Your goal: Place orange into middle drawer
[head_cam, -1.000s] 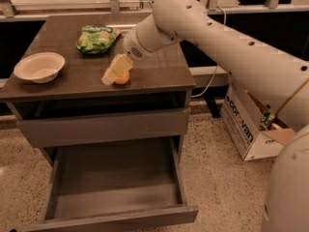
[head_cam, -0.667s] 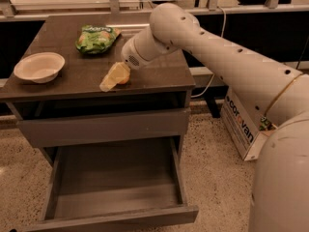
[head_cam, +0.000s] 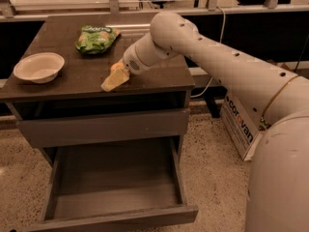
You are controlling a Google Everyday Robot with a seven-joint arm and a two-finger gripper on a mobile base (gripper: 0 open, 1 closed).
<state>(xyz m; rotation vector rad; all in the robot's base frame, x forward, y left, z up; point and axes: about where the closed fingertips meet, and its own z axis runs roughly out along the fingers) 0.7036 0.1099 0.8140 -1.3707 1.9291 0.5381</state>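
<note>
The orange [head_cam: 116, 66] shows only as a small orange patch on the dark tabletop [head_cam: 63, 88], mostly hidden behind my gripper [head_cam: 114, 80]. The gripper reaches down from the right and sits over the orange, near the tabletop's front middle. The middle drawer [head_cam: 116, 182] is pulled wide open below; its grey floor holds nothing. Above it, a drawer with a taller front face [head_cam: 101, 127] is pushed in.
A white bowl [head_cam: 38, 66] stands at the tabletop's left. A crinkled green snack bag [head_cam: 96, 37] lies at the back. A cardboard box [head_cam: 239, 127] stands on the speckled floor to the right of the cabinet. My arm [head_cam: 231, 76] spans the right side.
My arm has swung leftward and the gripper has sunk slightly toward the tabletop's front. Less of the orange shows now than a second ago.
</note>
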